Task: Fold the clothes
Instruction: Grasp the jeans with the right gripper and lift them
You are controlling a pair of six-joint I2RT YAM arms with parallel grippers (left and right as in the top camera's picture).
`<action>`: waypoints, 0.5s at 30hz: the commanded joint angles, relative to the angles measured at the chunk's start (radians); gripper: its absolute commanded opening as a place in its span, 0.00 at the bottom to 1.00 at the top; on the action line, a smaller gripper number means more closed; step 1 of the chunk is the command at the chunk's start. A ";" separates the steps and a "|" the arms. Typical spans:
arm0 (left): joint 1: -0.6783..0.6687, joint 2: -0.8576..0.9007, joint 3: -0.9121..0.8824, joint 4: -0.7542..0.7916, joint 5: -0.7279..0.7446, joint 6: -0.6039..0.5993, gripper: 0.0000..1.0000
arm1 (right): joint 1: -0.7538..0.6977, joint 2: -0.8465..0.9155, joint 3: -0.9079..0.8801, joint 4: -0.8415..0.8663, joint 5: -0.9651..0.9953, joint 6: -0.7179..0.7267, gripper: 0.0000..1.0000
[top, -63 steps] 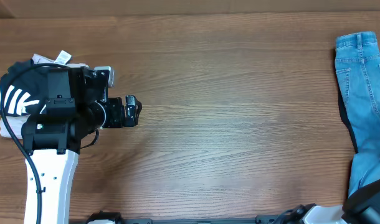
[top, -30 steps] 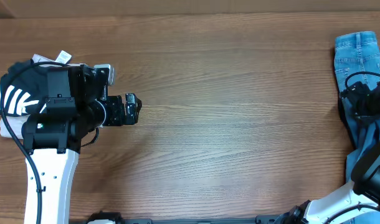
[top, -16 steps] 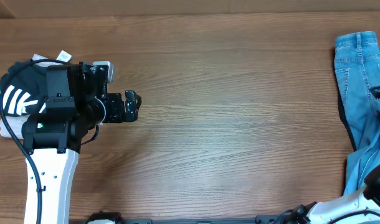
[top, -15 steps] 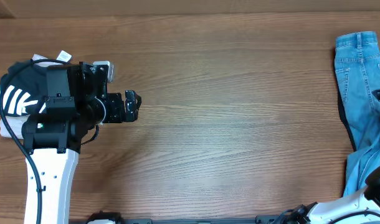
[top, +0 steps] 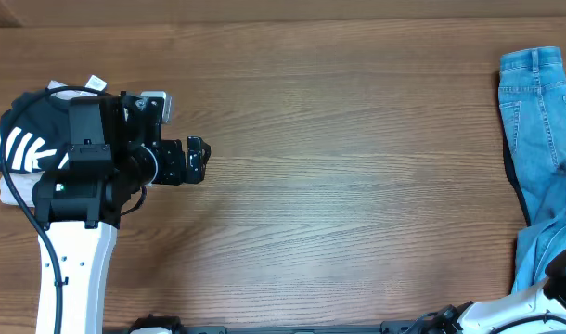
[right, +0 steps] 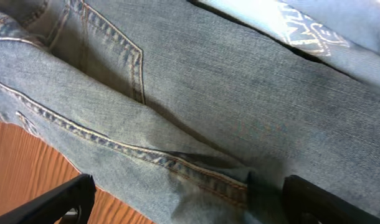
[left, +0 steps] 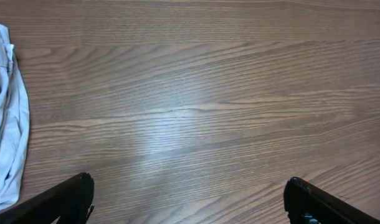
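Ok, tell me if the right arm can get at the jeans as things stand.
Probably yes. The right gripper hangs close above the jeans, jaws wide apart, with only denim below and nothing between it and the cloth. A printed garment lies along one edge, off to the side of the gripper.

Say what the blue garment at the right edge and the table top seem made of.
Light-blue jeans: likely denim, matte and faded; fine weave, tan seam stitching. Brown table top: wood or wood-look laminate, slight sheen; long grain lines.

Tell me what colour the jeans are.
Light blue denim jeans, clearest in the right wrist view.
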 commanded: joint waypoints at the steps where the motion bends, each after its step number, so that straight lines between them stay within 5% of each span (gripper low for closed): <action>1: 0.004 0.005 0.022 0.009 -0.007 0.040 1.00 | -0.005 -0.010 0.018 -0.068 0.024 0.005 0.99; 4: 0.004 0.005 0.022 0.026 -0.006 0.042 1.00 | -0.003 -0.010 0.018 -0.137 0.075 0.038 0.97; 5: 0.004 0.005 0.022 0.031 -0.006 0.042 1.00 | -0.003 -0.010 0.018 -0.156 0.101 0.058 0.90; 6: 0.004 0.005 0.022 0.031 -0.006 0.042 1.00 | -0.003 -0.010 0.017 -0.166 0.102 0.063 0.74; 8: 0.004 0.005 0.022 0.031 -0.006 0.042 1.00 | -0.002 -0.010 0.016 -0.177 0.022 0.069 0.24; 10: 0.004 0.005 0.022 0.032 -0.006 0.042 1.00 | 0.003 -0.010 0.018 -0.172 -0.197 0.006 0.10; 13: 0.004 0.005 0.022 0.035 -0.006 0.042 1.00 | 0.051 -0.026 0.020 -0.167 -0.633 -0.154 0.04; 15: 0.004 0.005 0.022 0.035 -0.006 0.041 1.00 | 0.136 -0.055 0.020 -0.186 -0.750 -0.225 0.04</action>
